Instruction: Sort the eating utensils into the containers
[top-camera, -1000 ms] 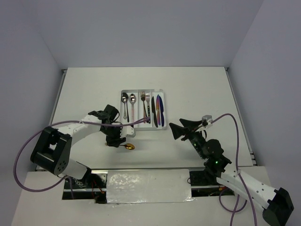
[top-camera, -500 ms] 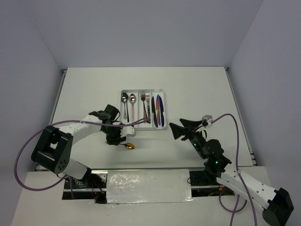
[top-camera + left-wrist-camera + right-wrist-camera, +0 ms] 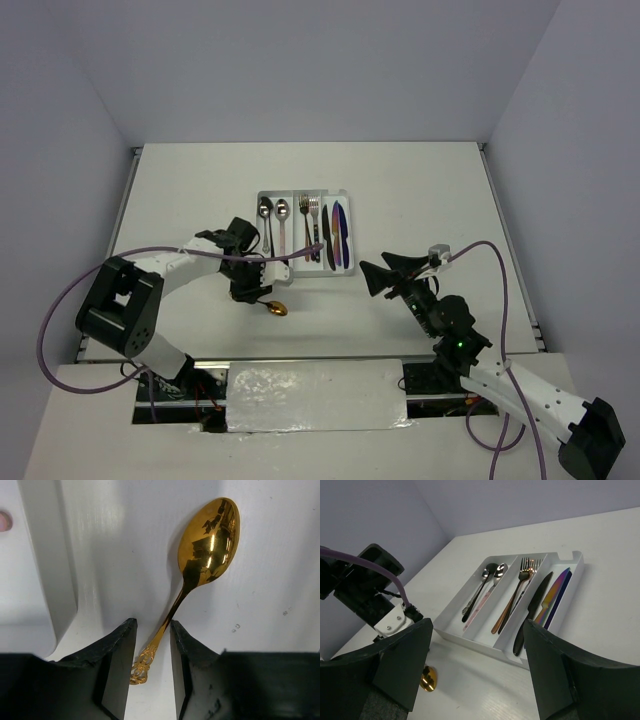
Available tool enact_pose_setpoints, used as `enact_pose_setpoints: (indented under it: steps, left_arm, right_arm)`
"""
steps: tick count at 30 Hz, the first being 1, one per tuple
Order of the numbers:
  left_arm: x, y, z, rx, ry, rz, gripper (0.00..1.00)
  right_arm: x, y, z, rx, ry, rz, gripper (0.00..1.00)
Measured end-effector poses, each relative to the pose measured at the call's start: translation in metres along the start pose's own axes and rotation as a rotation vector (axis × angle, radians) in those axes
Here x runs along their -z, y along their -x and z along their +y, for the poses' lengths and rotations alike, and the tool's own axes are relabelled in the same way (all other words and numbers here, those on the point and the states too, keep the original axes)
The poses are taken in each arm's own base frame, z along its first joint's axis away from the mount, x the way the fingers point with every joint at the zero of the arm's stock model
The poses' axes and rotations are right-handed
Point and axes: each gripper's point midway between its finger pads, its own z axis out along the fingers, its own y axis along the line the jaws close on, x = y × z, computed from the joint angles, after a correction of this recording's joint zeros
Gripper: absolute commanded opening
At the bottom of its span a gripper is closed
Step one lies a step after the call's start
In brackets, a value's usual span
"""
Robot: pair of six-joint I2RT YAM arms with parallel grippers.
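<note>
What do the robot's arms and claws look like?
The left arm and right arm are white links with black joints, each trailing a purple cable. The left gripper and right gripper are black, with two wedge-shaped fingers.

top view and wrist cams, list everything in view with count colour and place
table: one, white, under everything
cutlery tray: one, white, mid-table, three compartments
silver spoons: two, silver, left compartment
forks: at least two, copper and dark, middle compartment
knives: three, black, iridescent purple, dark blue, right compartment
gold spoon: one, gold, on the table near the tray's near left corner
left gripper: one, black, open astride the gold spoon's handle
right gripper: one, black, open and empty, near-right of the tray
</note>
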Motion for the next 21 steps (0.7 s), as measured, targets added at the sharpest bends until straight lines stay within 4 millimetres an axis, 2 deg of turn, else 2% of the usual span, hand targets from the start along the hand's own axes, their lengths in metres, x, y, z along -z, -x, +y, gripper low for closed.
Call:
enact_pose_setpoints:
  steps: [9, 10, 12, 16, 21]
  left_arm:
    - [-0.002, 0.002, -0.002, -0.022, 0.0, 0.003, 0.31]
    - [-0.002, 0.003, -0.003, -0.028, -0.004, 0.005, 0.24]
    - [-0.004, 0.005, -0.007, -0.041, -0.012, 0.008, 0.19]
    - [-0.006, 0.008, -0.01, -0.062, -0.019, 0.018, 0.02]
    - [-0.006, 0.009, -0.012, -0.073, -0.022, 0.034, 0.0]
  right_arm:
    - [0.0, -0.002, -0.001, 0.001, -0.003, 0.006, 0.81]
    - [0.0, -0.002, -0.001, 0.002, -0.003, 0.006, 0.81]
    - [0.0, -0.002, -0.001, 0.001, -0.003, 0.006, 0.81]
    - [0.0, -0.002, -0.001, 0.001, -0.003, 0.006, 0.81]
    - [0.0, -0.002, -0.001, 0.001, -0.003, 0.006, 0.81]
